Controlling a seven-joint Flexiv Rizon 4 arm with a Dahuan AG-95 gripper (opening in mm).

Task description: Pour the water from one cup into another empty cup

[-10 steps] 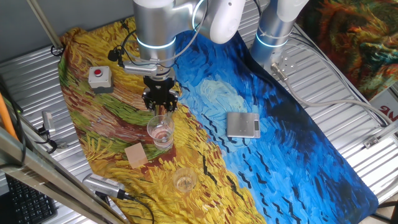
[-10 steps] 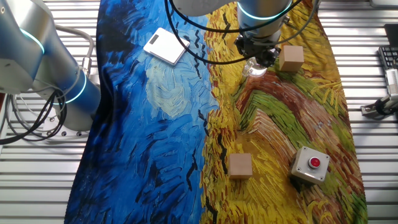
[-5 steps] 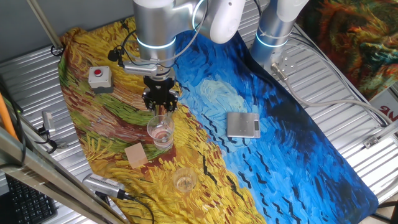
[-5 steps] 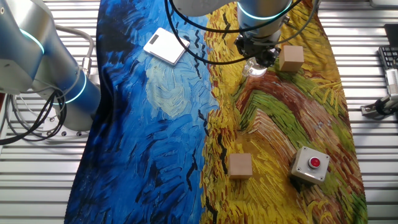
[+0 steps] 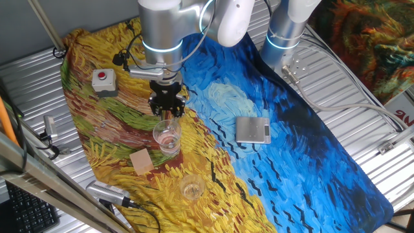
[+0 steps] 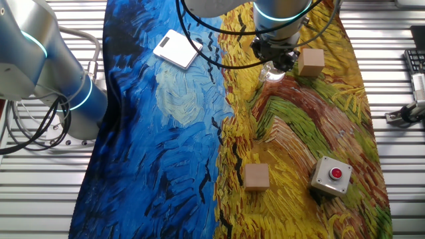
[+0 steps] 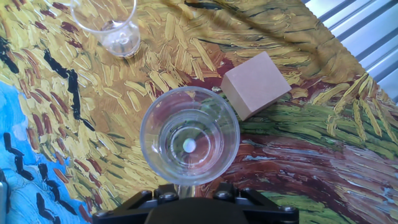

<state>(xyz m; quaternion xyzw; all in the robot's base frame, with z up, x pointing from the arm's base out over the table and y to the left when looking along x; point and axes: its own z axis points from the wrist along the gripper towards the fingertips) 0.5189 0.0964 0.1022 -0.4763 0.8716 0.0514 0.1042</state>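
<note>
tool above the tall cup; its opening visible; no writing readable.

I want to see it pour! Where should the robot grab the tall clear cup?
Probably on the side wall, just below the rim, coming down from above where the tool hangs. The tall clear cup stands upright with smooth round walls, and the wooden block sits close beside it, so a finger on each free side looks safest.

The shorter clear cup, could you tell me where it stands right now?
In one fixed view, the shorter cup stands on the yellow cloth near its front edge, apart from the taller tumbler and the wooden block.
</note>
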